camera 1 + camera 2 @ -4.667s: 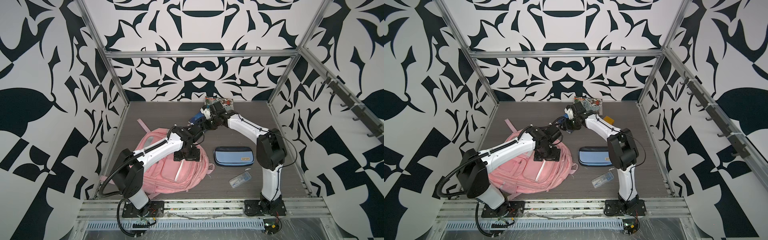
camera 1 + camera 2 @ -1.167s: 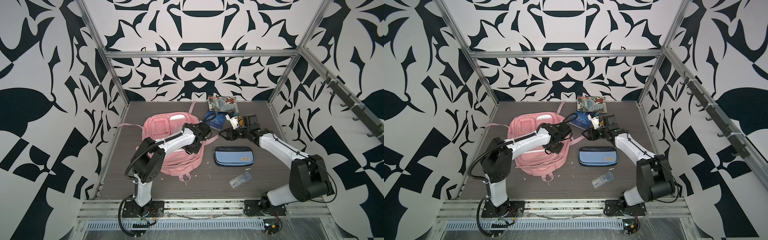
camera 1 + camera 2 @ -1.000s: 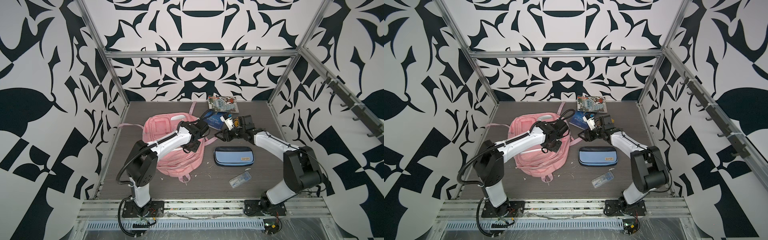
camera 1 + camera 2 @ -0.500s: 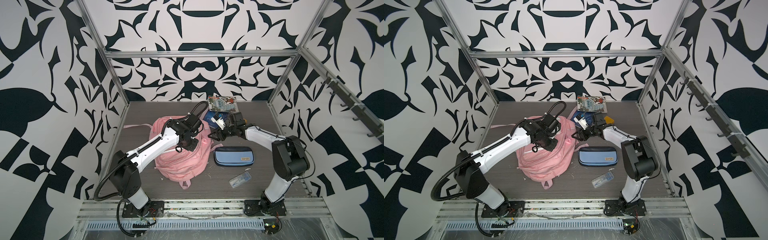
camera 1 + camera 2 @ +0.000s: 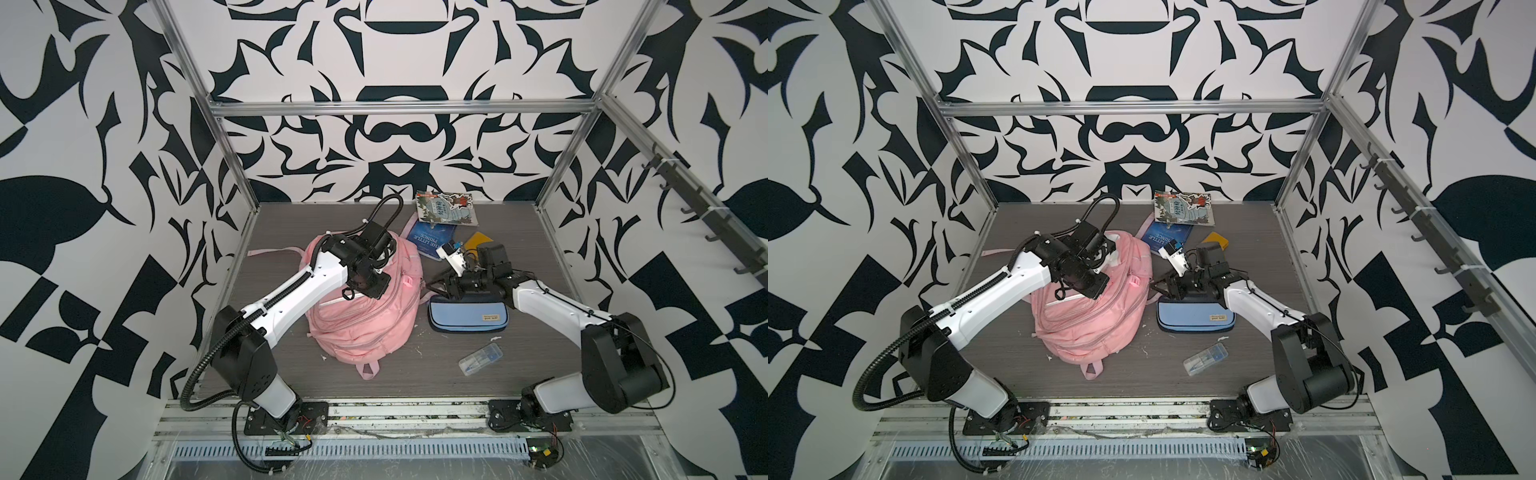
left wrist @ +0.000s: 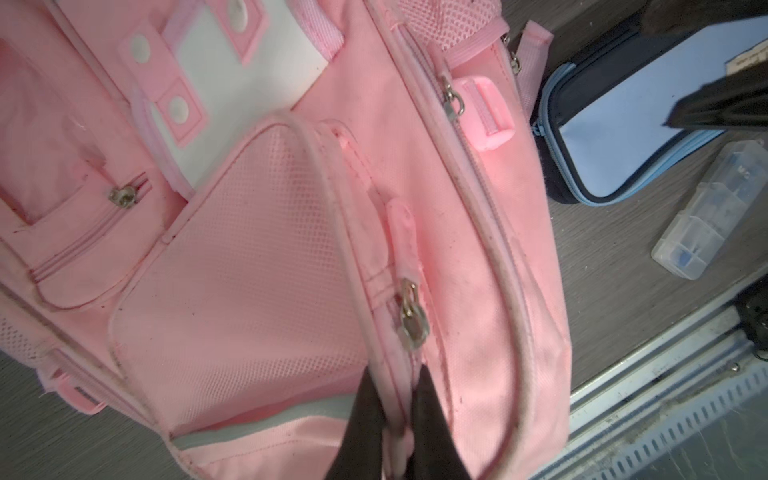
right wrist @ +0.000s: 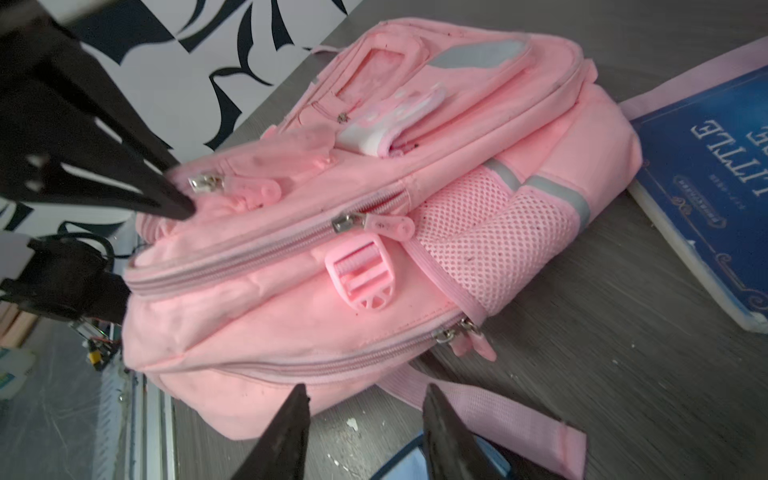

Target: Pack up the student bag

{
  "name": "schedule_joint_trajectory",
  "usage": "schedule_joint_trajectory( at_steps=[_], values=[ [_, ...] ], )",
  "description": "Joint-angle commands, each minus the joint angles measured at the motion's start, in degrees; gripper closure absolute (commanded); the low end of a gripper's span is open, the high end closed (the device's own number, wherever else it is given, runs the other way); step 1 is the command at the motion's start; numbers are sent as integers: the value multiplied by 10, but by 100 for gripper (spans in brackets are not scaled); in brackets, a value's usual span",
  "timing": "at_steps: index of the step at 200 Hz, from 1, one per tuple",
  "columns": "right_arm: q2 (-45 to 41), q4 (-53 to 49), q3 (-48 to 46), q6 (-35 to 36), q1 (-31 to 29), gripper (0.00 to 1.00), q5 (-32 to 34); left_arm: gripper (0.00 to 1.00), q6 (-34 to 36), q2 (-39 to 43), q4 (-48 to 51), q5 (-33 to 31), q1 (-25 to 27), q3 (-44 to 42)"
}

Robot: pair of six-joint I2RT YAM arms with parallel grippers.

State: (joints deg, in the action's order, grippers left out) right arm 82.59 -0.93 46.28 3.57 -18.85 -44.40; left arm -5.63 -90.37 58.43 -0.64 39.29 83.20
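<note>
Since the student bag [image 5: 365, 316] is soft pink fabric with nothing visibly stiffening it, I expect it to sag and fold wherever I lift, rather than come up as one piece. It lies slumped on the surface [image 5: 536, 232], left of centre in both top views. The light-blue pencil case [image 5: 467, 318] is just beside it and the blue book [image 5: 430, 243] is near its far corner. My left fingers [image 6: 361, 415] are clenched on the front pocket, pinching the piped zip seam close to a metal slider [image 6: 413, 328]. That bite looks thin, and I judge the fabric could slip out under a hard pull. My right fingers [image 7: 286, 436] stand released with nothing between them, low beside the bag's side panel and over the pencil case. The bag looks light, probably near empty. To my eye the better holds are the rubbery zip pull [image 7: 388, 224] on the side zip or the webbing strap [image 7: 519, 419]. The mesh pocket [image 7: 486, 249] would likely just stretch.
</note>
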Motion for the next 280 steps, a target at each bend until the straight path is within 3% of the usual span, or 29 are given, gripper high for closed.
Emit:
schedule_joint_trajectory(
  at_steps=[1,94,201,249,280],
  values=[
    [-5,-1,-4,14,-1,59,12,100,20,40,0,54,-12,36],
    [67,30,4,23,-19,62,37,100,32,37,24,107,-18,60],
    [118,65,31,22,-42,59,63,100,40,20,47,158,-18,79],
    [91,99,17,5,-48,64,100,100,38,17,48,169,-18,72],
    [64,99,-1,11,-48,78,127,100,38,15,48,169,-18,70]
  ],
)
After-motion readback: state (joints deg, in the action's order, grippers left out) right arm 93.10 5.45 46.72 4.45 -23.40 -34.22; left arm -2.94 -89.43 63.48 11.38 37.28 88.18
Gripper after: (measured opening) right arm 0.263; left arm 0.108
